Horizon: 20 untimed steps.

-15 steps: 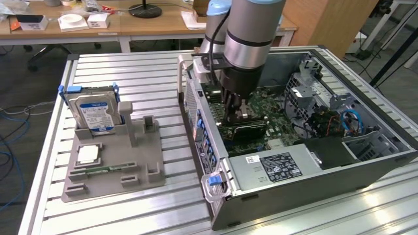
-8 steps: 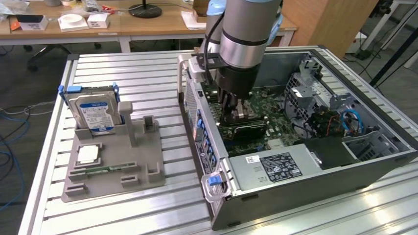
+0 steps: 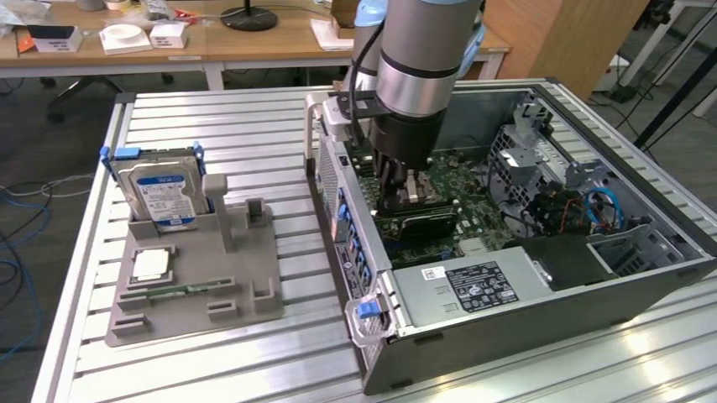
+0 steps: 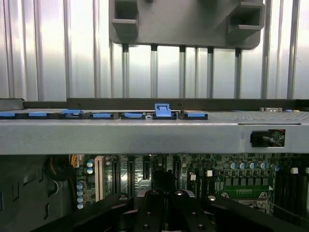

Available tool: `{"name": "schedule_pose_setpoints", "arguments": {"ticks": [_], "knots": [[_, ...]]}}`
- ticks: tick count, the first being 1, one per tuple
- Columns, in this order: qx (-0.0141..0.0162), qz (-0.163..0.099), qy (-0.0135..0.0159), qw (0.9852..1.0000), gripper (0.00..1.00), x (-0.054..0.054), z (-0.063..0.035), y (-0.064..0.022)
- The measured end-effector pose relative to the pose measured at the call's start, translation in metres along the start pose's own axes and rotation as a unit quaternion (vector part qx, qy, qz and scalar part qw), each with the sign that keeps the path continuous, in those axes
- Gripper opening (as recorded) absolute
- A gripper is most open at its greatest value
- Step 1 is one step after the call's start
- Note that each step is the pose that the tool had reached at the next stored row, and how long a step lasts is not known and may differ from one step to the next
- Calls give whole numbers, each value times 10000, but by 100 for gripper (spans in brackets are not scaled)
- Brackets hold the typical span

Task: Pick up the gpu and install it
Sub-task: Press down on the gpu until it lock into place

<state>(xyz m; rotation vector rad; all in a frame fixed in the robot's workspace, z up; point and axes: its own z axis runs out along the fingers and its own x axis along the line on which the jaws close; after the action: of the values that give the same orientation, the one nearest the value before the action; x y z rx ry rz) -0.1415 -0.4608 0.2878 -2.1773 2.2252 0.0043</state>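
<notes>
The arm [image 3: 417,67] reaches down onto the gpu [image 3: 421,225] inside the computer case [image 3: 627,277].

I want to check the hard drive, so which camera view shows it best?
The exterior view: the hard drive stands upright in the grey holder, with its blue-white label facing the camera. The wrist view looks across the computer case toward part of that holder.
</notes>
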Motion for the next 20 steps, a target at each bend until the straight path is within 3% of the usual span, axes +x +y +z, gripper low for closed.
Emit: {"name": "schedule_pose_setpoints", "arguments": {"ticks": [20], "knots": [[0, 0, -12, 10000, 11, -1, -74, 41]]}}
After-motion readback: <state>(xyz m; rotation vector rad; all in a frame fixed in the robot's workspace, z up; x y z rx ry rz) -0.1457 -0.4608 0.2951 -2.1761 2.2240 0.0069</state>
